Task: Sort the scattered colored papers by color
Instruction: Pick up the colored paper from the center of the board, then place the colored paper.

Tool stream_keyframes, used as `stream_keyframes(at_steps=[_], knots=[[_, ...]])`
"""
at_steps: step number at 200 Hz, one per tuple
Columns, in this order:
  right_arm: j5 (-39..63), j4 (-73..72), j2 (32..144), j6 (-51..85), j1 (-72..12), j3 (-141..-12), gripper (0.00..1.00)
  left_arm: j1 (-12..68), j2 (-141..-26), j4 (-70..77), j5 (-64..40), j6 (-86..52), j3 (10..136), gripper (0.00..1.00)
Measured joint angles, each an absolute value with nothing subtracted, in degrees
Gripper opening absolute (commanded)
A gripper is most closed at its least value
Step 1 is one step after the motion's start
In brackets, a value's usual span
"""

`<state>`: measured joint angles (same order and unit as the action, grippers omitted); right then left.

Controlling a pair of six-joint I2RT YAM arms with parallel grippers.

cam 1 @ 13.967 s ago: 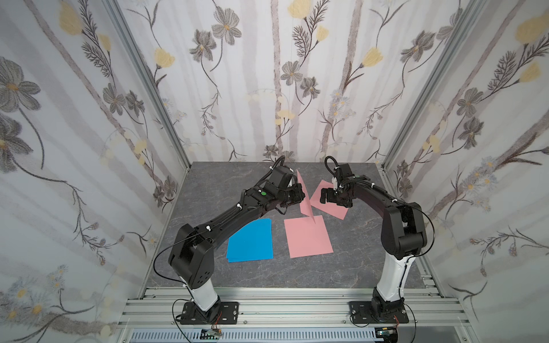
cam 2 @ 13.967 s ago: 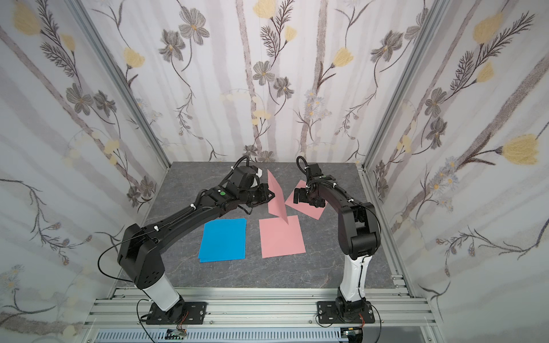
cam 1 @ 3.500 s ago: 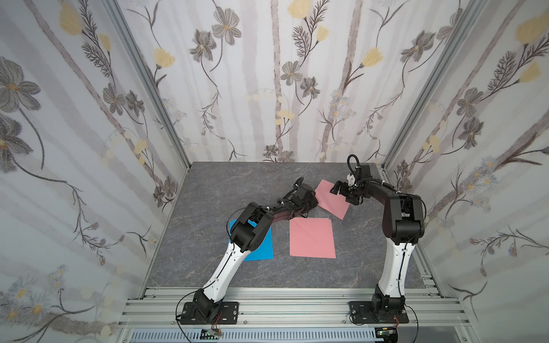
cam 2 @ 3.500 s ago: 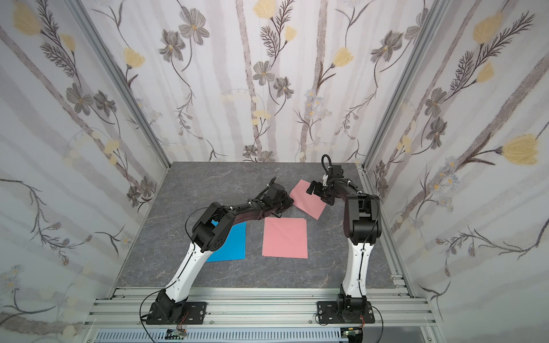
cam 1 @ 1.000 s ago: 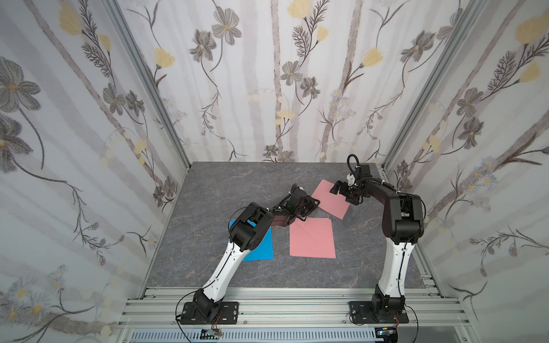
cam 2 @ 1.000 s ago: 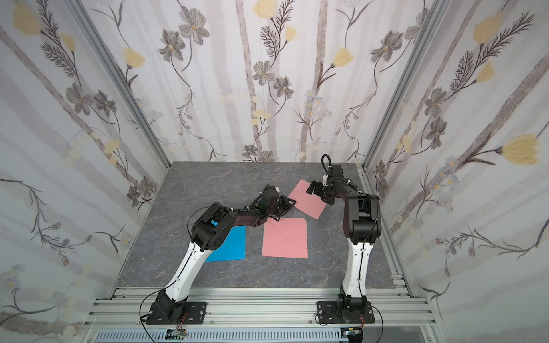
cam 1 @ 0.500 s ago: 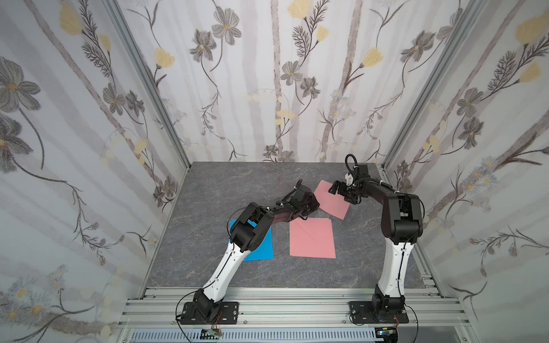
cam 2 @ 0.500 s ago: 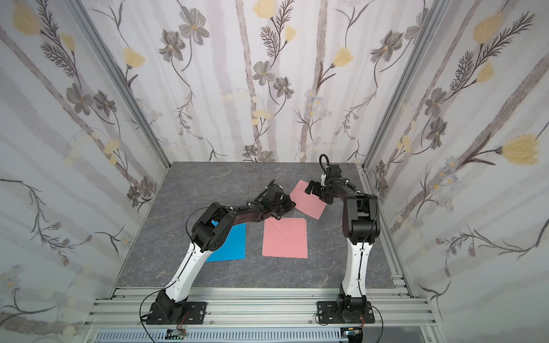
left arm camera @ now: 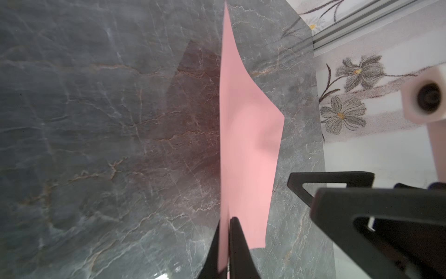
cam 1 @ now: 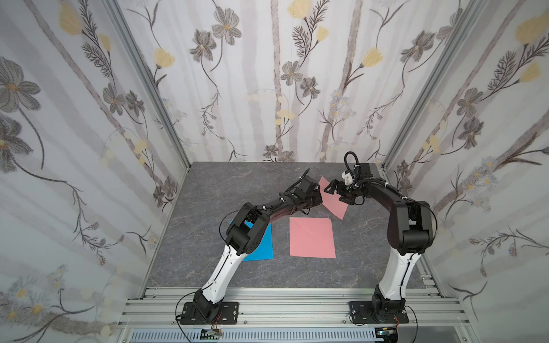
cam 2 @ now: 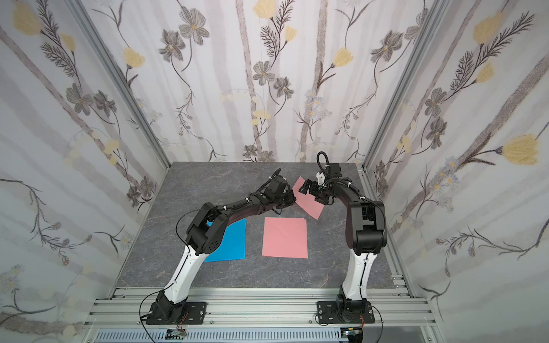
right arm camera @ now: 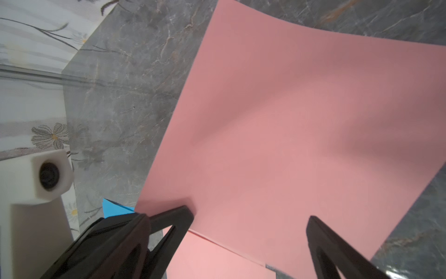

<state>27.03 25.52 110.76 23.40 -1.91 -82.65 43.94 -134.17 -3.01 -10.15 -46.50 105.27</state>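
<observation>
- Table (cam 1: pixel 231 184): grey marbled top inside a booth with flowered walls (cam 1: pixel 267 74); both arms reach toward the far right part of it.
- Pink sheet at the back (cam 1: pixel 335 205) lies askew near the far right of the table; in the right wrist view (right arm camera: pixel 289 135) it is bowed, one edge raised off the surface.
- Left gripper (left arm camera: pixel 224 244): fingers pressed together on the edge of that back pink sheet (left arm camera: pixel 243 149), which stands nearly edge-on in the left wrist view. In both top views the gripper (cam 1: pixel 315 198) (cam 2: pixel 289 197) sits at the sheet's left edge.
- Right gripper (right arm camera: pixel 251 224): fingers spread wide, nothing between them, poised just over the same sheet. One fingertip (right arm camera: pixel 185 212) looks to be at the paper's surface; contact cannot be confirmed from this angle. In a top view it (cam 1: pixel 334 187) is over the sheet's right side.
- Second pink sheet (cam 1: pixel 312 237) lies flat and square near the table's middle, just in front of the back one; the two are apart in a top view (cam 2: pixel 285 237).
- Blue sheet (cam 1: pixel 261 246) lies flat to the left of the second pink sheet, a strip of table between them; the left arm's elbow (cam 1: pixel 246 234) covers part of it. A blue corner (right arm camera: pixel 113 207) shows in the right wrist view.
</observation>
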Motion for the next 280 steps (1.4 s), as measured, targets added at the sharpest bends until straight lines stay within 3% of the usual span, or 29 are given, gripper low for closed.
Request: stream_keyframes(at_steps=[68, 137, 231, 249, 280], knots=[[26.98, 26.06, 94.85, 23.33, -4.36, -67.59, 1.0, 47.55, -117.34, -4.93, -5.91, -45.08, 88.29, 0.0], [26.55, 25.98, 87.26, 23.24, -5.58, -61.78, 1.0, 53.74, -101.75, -2.35, 2.48, -49.43, 65.25, 0.0], [26.87, 25.54, 83.94, 22.61, -6.96, -56.93, 1.0, 61.23, -98.41, -2.2, 13.13, -52.71, 62.7, 0.0], [26.87, 25.02, 84.16, 22.52, -6.98, -56.42, 1.0, 61.01, -98.56, -3.49, 14.76, -51.77, 64.16, 0.24], [26.98, 21.52, 88.9, 24.05, -7.55, -56.77, 1.0, 57.82, -100.53, -4.49, 14.68, -49.21, 66.22, 0.34]])
